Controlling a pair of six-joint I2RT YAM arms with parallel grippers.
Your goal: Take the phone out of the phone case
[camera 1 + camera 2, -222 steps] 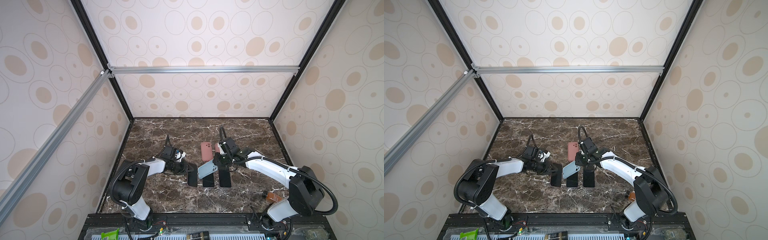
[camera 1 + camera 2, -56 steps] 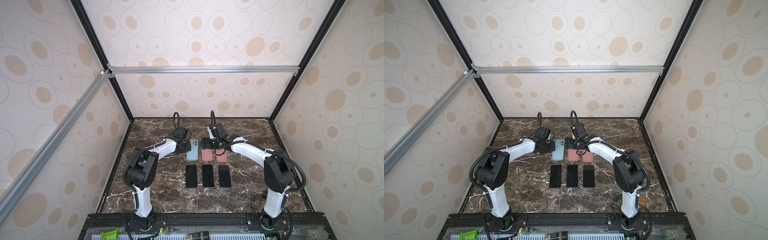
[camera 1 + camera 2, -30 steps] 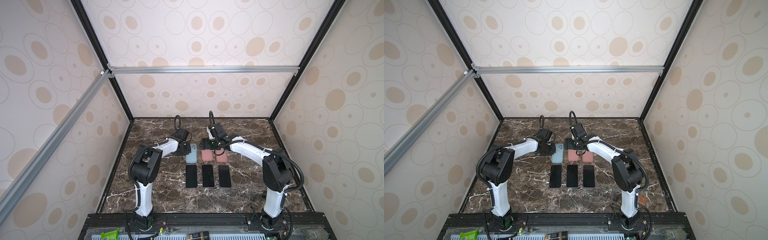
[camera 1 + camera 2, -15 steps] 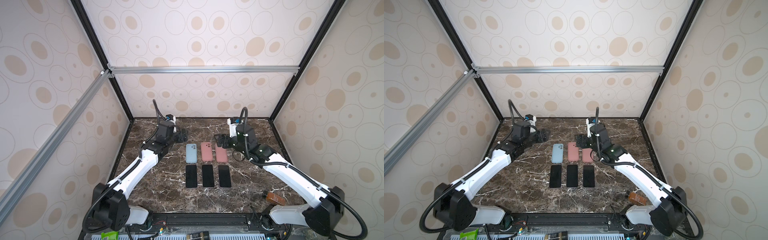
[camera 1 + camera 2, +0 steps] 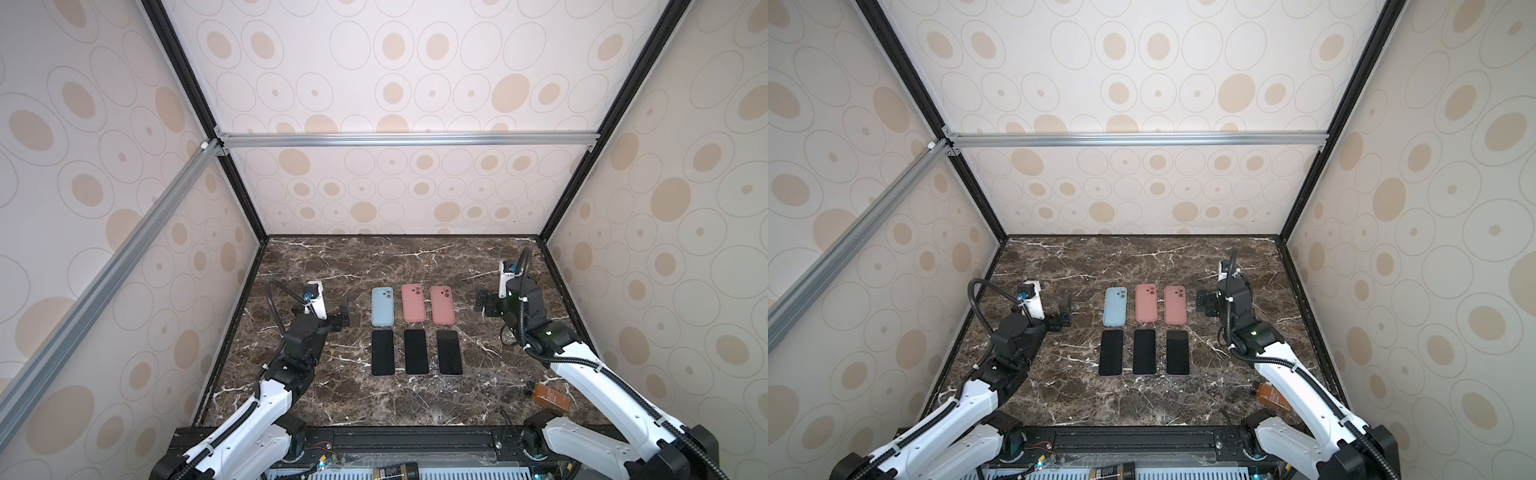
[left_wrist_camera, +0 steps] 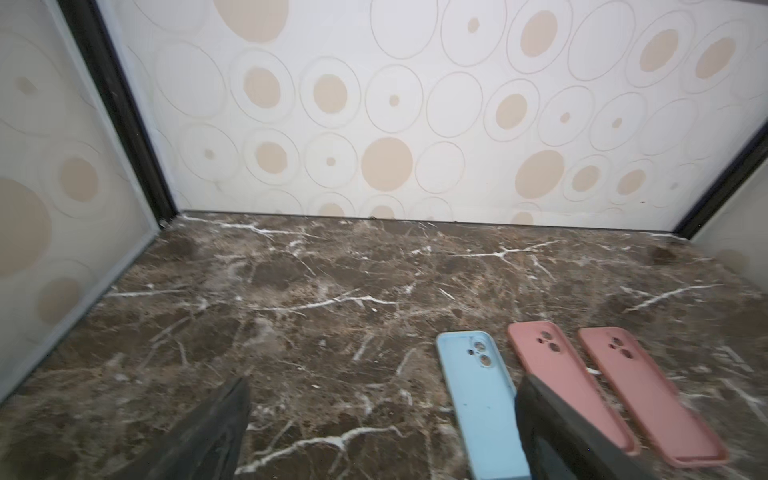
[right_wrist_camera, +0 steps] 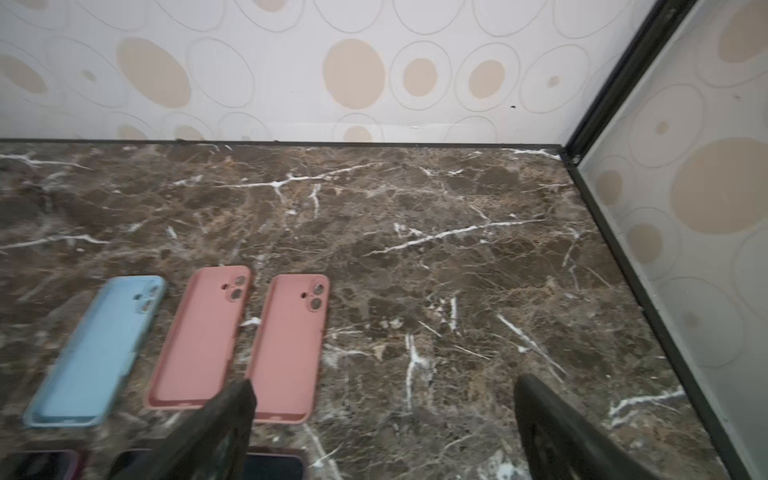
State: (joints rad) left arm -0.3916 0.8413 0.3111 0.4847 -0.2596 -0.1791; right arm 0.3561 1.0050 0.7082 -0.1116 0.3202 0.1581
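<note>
At the left of the marble table the left gripper hangs with its jaws spread wide and nothing between them, apart from the blue case to its right. Both top views show the far row as blue case, pink case and second pink case. The row of phones lies screen-up just nearer, one phone before each case and none inside a case. The left wrist view shows the three cases but no phones. The right wrist view adds blurred dark slabs nearer than the cases, probably the phones' far ends. Right of the second pink case and clear of it, the right gripper is likewise spread and empty. Only the top views show a small brown object at the near right corner
</note>
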